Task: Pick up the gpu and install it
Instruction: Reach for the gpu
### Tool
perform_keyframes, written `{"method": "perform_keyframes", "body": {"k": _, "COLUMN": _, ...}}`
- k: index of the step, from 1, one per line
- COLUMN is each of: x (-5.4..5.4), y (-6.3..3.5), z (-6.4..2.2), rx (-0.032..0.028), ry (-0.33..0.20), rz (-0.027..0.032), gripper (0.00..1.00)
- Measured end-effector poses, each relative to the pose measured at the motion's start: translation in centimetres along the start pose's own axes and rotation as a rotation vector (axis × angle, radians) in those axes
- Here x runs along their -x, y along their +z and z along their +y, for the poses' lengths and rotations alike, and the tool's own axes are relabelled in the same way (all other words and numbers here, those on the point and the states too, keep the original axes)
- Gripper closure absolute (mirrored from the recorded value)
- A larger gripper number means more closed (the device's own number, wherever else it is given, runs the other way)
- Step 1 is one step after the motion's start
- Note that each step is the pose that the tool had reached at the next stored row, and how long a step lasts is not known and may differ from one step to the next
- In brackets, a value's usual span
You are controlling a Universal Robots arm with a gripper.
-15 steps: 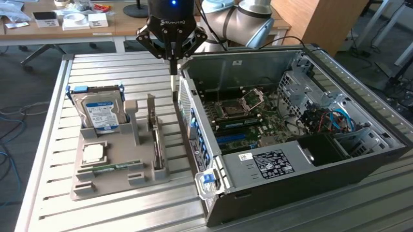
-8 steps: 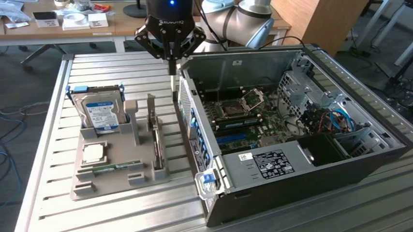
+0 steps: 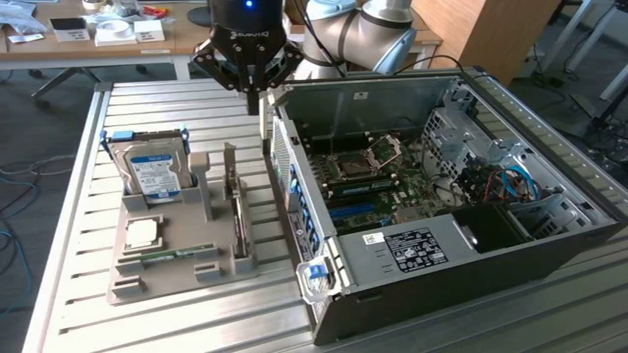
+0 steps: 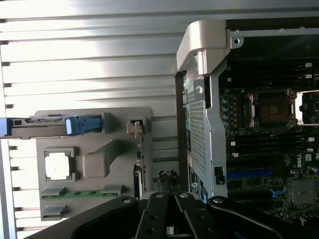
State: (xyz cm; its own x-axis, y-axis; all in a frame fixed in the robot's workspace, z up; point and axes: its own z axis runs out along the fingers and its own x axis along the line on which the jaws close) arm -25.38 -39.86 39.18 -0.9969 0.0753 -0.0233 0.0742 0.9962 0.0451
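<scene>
One gripper (image 3: 253, 107), fingers pressed together around nothing, hung above the slatted table (image 3: 167, 103), gpu (image 3: 235, 209) standing on edge in a gray holder (image 3: 167, 283) below it, untouched, open computer case (image 3: 471, 279) beside it.

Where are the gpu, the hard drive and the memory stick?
gpu (image 3: 235, 213): exterior view, on its thin upturned edge.
hard drive (image 3: 157, 180): exterior view, on its blue label.
memory stick (image 3: 169, 255): exterior view, on its green board.

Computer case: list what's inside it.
Inside the computer case: a motherboard with an open CPU socket, blue slots, and coloured cables. A silver labelled unit covers whatever lies beneath it.
</scene>
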Motion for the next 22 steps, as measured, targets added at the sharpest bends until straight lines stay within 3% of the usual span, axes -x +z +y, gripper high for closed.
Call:
{"method": "perform_keyframes", "body": {"k": 9, "x": -1.7, "y": 0.09, "z": -0.11, "rx": 0.0, "ry": 0.0, "rz": -0.0001, "gripper": 0.89}}
{"method": "perform_keyframes", "body": {"k": 14, "x": -2.0, "y": 0.09, "z": -0.24, "rx": 0.0, "ry": 0.0, "rz": 0.0, "gripper": 0.89}}
{"method": "perform_keyframes", "body": {"k": 22, "x": -2.4, "y": 0.01, "z": -1.78, "rx": 0.0, "ry": 0.0, "rz": 0.0, "gripper": 0.89}}
